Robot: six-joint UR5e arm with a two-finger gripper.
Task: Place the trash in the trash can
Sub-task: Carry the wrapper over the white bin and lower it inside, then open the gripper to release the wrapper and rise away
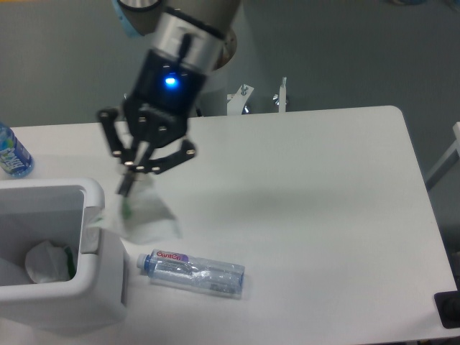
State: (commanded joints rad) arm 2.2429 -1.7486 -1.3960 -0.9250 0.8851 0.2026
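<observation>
Wrapper held aloft beside the bin.

The gripper (128,184) was seen with its fingers drawn together on the top of the crumpled plastic wrapper (147,217), which was dangled clear of the table (323,215), its left edge just at the rim of the trash can (97,287). A blue light was shown lit on the gripper body above. Crumpled pale material was seen already lying inside the trash can. The clear bottle with the pink-red label (192,271) was found lying on its side on the table, cap toward the trash can and just beside its wall, below the hanging wrapper. A blue-labelled bottle (12,152) was spotted at the far left edge, well apart.
</observation>
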